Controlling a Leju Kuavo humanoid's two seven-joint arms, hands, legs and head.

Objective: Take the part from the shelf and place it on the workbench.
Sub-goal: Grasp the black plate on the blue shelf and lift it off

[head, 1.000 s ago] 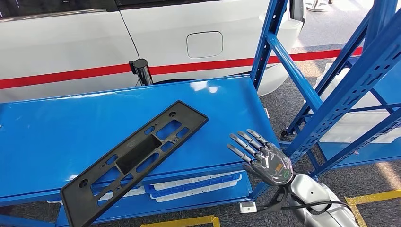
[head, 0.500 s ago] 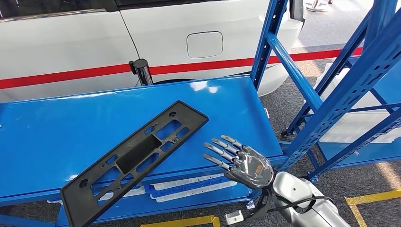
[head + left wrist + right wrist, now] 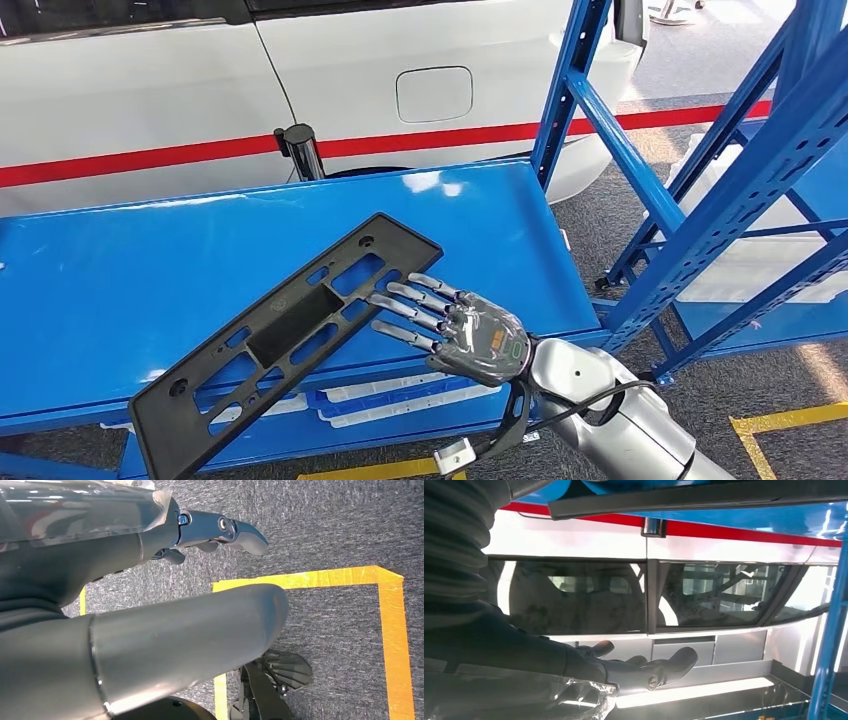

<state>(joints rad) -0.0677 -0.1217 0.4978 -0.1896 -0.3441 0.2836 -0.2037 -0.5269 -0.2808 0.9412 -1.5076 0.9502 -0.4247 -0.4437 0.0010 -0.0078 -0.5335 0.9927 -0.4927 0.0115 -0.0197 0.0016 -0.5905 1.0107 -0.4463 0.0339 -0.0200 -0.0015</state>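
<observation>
Right robot hand (image 3: 470,335) now over the near right part of the blue shelf (image 3: 120,290), swung in across the last second from a spot near the shelf's right end, toward 9 o'clock. Fingers spread and straight, palm down, holding nothing; fingertips (image 3: 385,300) reaching the right long edge of the black part (image 3: 285,335), touching or just above it, cannot tell which. Seen from the right wrist, the same robot hand (image 3: 634,672) with fingers extended and empty, a white car (image 3: 649,595) beyond.

Part itself unmoved across that second: a long flat perforated frame lying diagonally on the shelf top, far end toward 1 o'clock, near end toward 7 o'clock and jutting over the front edge.

Reads as an approach nearly finished, grasp not yet made. Probably calls next for closing around the part's edge near its middle. Some risk of nudging the overhanging frame off the front edge.

Left robot hand (image 3: 220,530) hanging low over grey carpet (image 3: 325,540) marked with yellow tape (image 3: 392,630), empty, fingers loosely extended.
</observation>
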